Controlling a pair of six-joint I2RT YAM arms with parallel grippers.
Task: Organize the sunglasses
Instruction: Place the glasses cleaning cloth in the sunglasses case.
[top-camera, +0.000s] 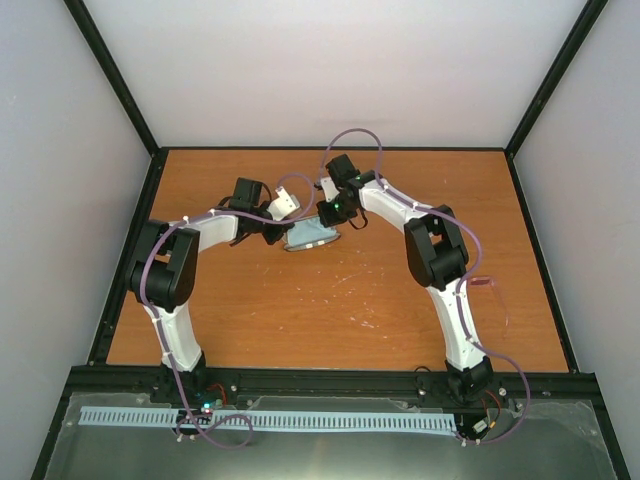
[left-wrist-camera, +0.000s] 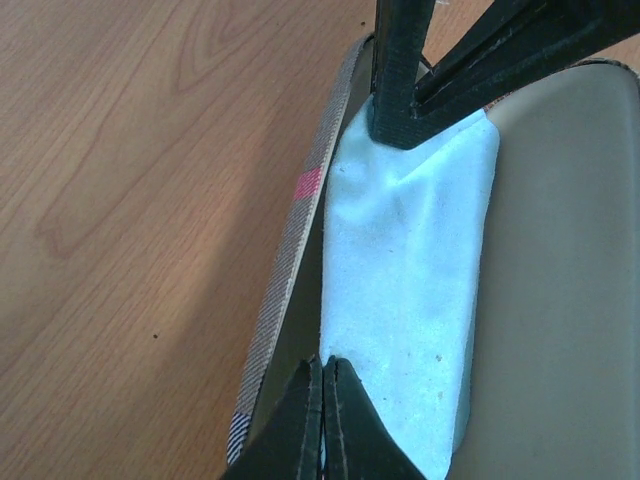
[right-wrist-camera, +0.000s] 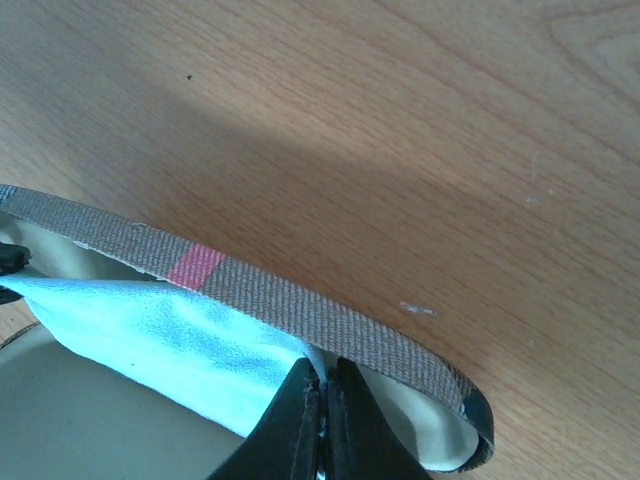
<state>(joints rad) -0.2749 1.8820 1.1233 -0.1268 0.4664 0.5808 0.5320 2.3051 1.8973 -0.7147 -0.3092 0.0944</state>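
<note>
Though the sunglasses show in none of the views (they may lie under the cloth, but that is only a guess), I judge they would handle as a light, slim, easily bent thing with lenses that scratch. A hold at the bridge, or where an arm meets the frame, would suit better than one on a lens. The cloth (left-wrist-camera: 410, 290), pale blue and limp, lies along the inside of the open case (left-wrist-camera: 290, 250), down the middle of the left wrist view. At the bottom edge the left gripper (left-wrist-camera: 322, 420) has its jaws closed tight on the fabric. At top centre the right gripper (left-wrist-camera: 402, 128) pinches the other end the same way. The case rests on the table (top-camera: 330, 310), upper middle of the top view.
</note>
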